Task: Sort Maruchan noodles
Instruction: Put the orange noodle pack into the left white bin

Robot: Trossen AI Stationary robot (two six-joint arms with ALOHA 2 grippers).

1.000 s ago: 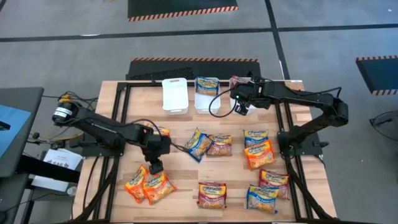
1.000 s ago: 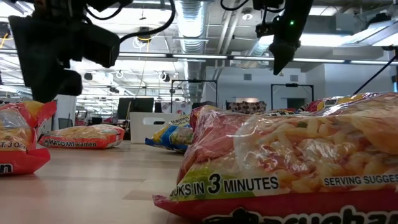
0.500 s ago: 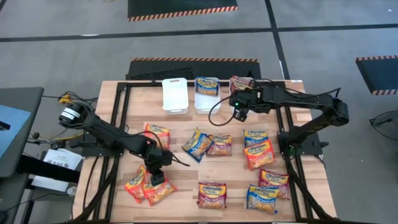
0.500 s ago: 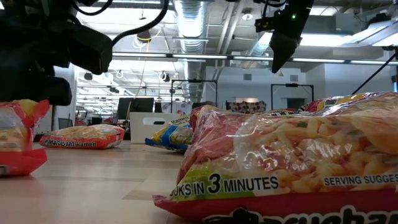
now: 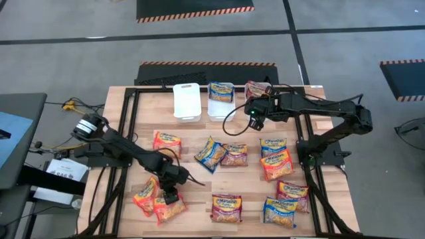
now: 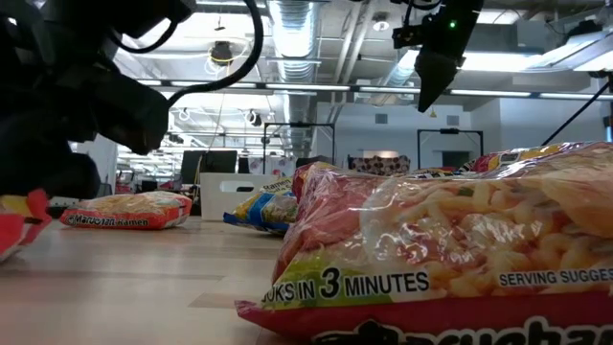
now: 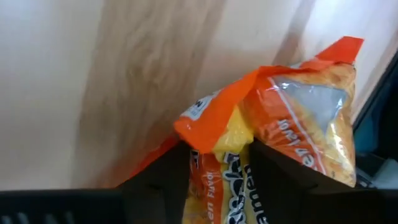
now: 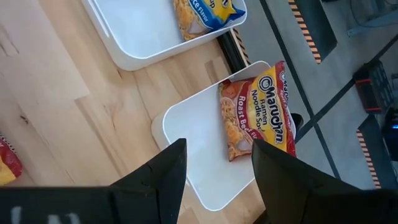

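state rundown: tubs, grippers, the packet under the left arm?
left tub: empty
middle tub: one blue packet inside
right tub: one dark red packet inside
left gripper: jaws astride orange packet, closing
right gripper: open, empty, above right tub

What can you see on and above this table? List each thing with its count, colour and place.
Tubs: three, white, in a row at the far edge; one empty, one holding a blue packet, one a dark red packet.
Orange noodle packets: four, loose on the table, two of them near left.
Blue noodle packets: three, loose.
Dark red noodle packets: three, loose.
Table: one, light wood.
Left gripper: dark, down at a near-left orange packet.
Right gripper: dark, open, empty, by the dark red packet's tub.
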